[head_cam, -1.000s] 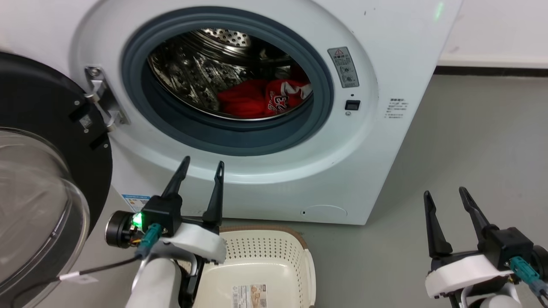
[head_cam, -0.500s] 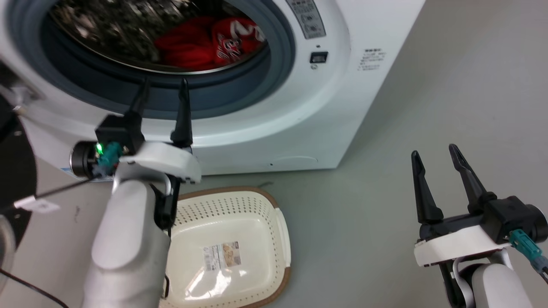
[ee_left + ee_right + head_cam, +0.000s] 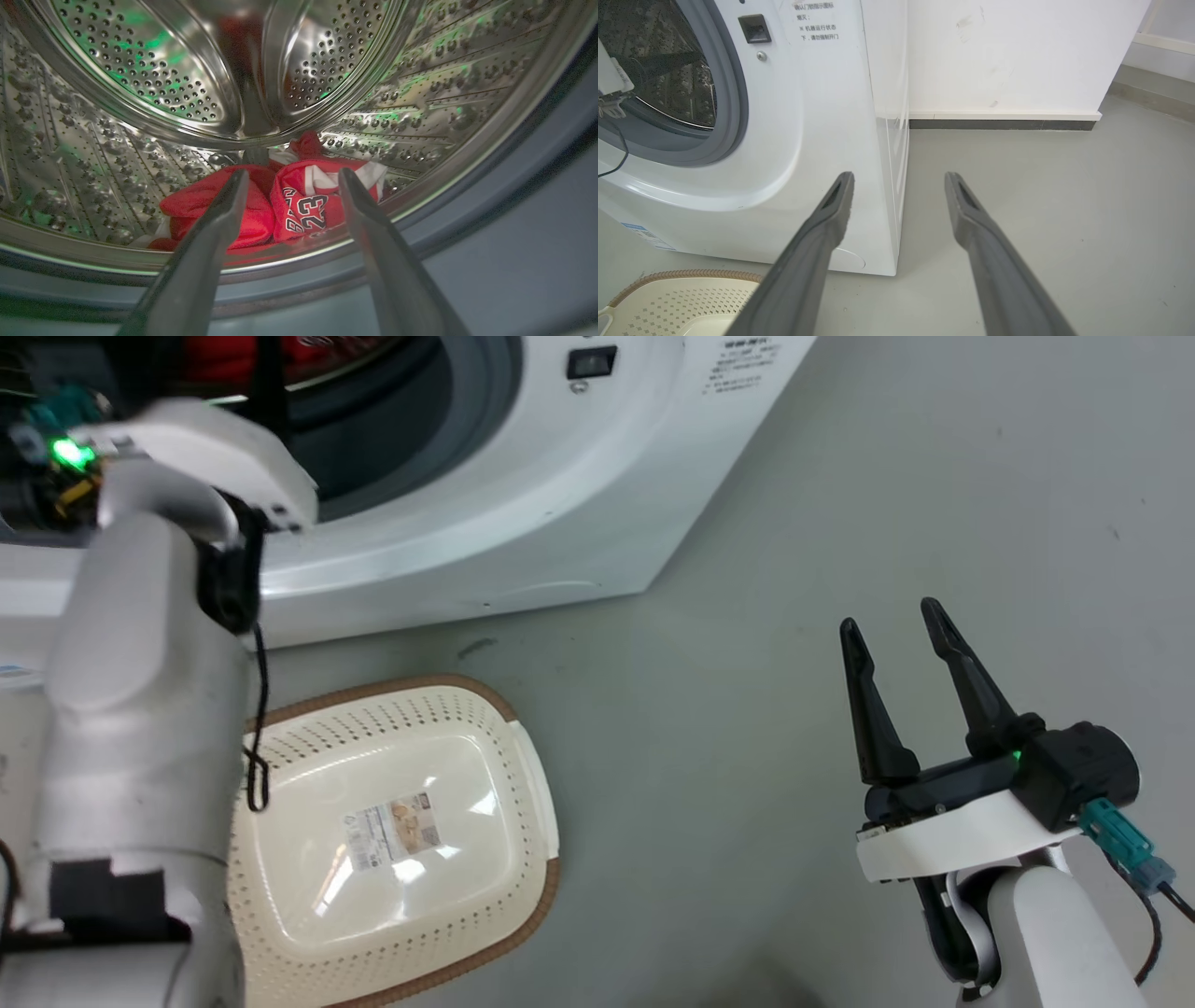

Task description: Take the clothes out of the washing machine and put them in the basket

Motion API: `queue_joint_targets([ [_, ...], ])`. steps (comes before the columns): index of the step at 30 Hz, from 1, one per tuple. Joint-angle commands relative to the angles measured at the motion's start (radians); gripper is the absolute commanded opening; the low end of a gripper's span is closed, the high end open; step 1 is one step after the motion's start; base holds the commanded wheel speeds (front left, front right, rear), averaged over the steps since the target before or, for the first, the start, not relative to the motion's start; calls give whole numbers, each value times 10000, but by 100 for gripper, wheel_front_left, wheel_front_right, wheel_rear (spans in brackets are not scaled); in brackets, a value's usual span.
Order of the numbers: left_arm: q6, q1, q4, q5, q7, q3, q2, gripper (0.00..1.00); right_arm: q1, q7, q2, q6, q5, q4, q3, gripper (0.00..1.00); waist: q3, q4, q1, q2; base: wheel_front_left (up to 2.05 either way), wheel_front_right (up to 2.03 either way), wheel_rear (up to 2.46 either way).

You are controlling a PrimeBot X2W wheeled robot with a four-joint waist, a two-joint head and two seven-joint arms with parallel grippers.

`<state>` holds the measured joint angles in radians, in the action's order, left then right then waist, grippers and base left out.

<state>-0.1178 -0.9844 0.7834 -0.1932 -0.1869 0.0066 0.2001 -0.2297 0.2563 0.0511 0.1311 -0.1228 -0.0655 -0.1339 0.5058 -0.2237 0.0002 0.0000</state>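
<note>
the clothes point(image 3: 259, 214) lie at the bottom of the drum point(image 3: 140, 70) in the washing machine point(image 3: 523, 513), ahead of our left gripper point(image 3: 292, 172) & untouched by it. in the left wrist view the plain red garment point(image 3: 189, 207) sits partly behind the left finger, and the jersey point(image 3: 308, 212) w/ its 23 shows in the gap btw the fingers. fingers are spread, nothing in them. tips level w/ the grey door seal point(image 3: 537, 196) or past it, we can't tell which. our left forearm point(image 3: 140, 691) reaches up & fwd into the door opening. our right gripper point(image 3: 889, 616) hangs over the floor point(image 3: 747, 616), well apart from the washer, fingers spread too. the basket point(image 3: 509, 775) sits on the floor just before the machine. vs 0.5 s ago: our head cam tipped down, so the whole pic shifted. the left gripper went from in front of the seal into the opening. clothes lie as before.
</note>
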Motion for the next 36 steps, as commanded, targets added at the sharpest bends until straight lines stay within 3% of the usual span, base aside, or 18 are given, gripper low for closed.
queue_joint_targets([
  [1,-41,-366,210,-74,168,-6,133,100,-188,75,-16,-7,-98,-44,-62,100,520,-432,-2,0,0,0,0],
  [14,-110,-3434,2133,-568,3177,-239,1183,100,-653,88,-19,-5,-929,94,-1039,100,1661,-1409,-2,0,0,0,0],
  [29,-136,-5054,3495,-1624,7296,-153,1875,100,-650,89,-18,-7,-1517,55,-1903,100,2049,-2334,-2,0,0,0,0],
  [30,-122,-5086,3536,-1666,7492,-139,1883,93,-639,90,-18,-7,-1559,64,-1930,100,2057,-2352,-2,0,0,0,0],
  [31,-109,-5108,3528,-1691,7613,-147,1898,27,-638,90,-18,-7,-1597,72,-1952,100,2068,-2364,-2,0,0,0,0],
  [32,-51,-5126,3482,-1680,7669,-159,1940,0,-644,90,-18,-7,-1613,80,-1963,100,2077,-2374,-2,0,0,0,0],
  [36,93,-5070,3277,-1712,7731,-184,1975,0,-682,90,-18,-7,-1673,38,-2017,100,2044,-2356,-2,0,0,0,0],
])
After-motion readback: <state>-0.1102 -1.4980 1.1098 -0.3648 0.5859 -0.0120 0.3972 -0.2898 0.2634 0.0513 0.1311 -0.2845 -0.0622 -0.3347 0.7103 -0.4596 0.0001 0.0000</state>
